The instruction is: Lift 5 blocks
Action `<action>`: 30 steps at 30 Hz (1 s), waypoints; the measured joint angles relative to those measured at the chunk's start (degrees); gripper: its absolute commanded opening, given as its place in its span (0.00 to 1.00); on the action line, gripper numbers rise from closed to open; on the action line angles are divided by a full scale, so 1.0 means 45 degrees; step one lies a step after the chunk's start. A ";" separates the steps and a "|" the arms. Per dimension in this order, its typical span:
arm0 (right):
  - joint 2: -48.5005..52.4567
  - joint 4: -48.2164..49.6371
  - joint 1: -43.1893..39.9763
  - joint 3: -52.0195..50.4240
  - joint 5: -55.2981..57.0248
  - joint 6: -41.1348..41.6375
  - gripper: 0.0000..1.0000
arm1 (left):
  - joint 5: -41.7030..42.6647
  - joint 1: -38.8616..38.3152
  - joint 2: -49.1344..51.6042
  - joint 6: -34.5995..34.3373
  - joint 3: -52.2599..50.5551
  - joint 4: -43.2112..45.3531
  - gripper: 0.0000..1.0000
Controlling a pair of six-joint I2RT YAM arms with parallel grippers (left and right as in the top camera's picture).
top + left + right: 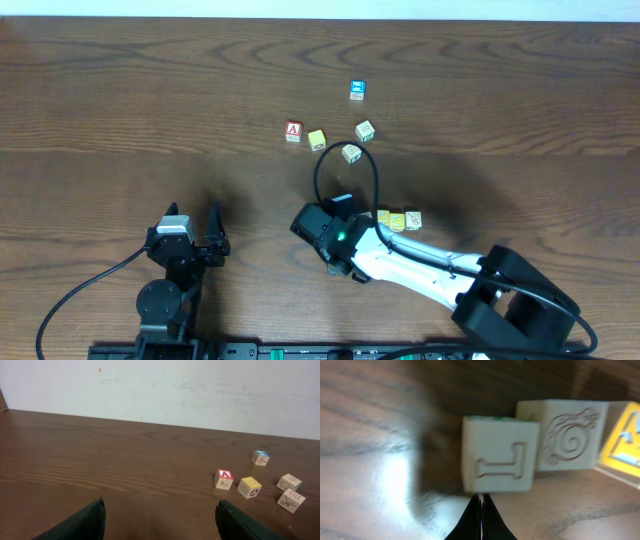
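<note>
Right gripper (pixel 481 510), jaws clenched on nothing, lines up on a whitish block (pixel 501 454) standing on the desk (pixel 380 485) beside a spiral-carved block (pixel 568 435). Left gripper (pixel 160 519) hangs released, idle. Next, I reckon: part those jaws, straddle the block, lift.

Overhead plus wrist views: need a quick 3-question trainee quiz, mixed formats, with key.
1. True or false: the left jaws are shut.
2. Left wrist view: which cube sits closest to the red A cube? A) blue-topped cube B) yellow-topped cube C) black cube
3. How many cubes show in the right wrist view?

Key:
1. False; they stand wide open.
2. B.
3. Three: the letter cube, the swirl cube and a yellow cube at the right edge.
</note>
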 measured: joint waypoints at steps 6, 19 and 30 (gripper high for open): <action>0.0000 0.0000 -0.0189 0.0000 0.0049 -0.0005 0.03 | 0.0005 -0.0005 0.0000 0.0000 0.0005 0.0000 0.71; 0.0000 0.0777 -0.0408 -0.0005 0.0063 -0.0180 0.07 | 0.0005 -0.0005 0.0005 0.0000 0.0005 0.0000 0.71; 0.0000 0.0874 -0.0733 -0.0005 0.0087 -0.0413 0.01 | 0.0005 -0.0005 0.0005 -0.0053 0.0039 -0.0044 0.71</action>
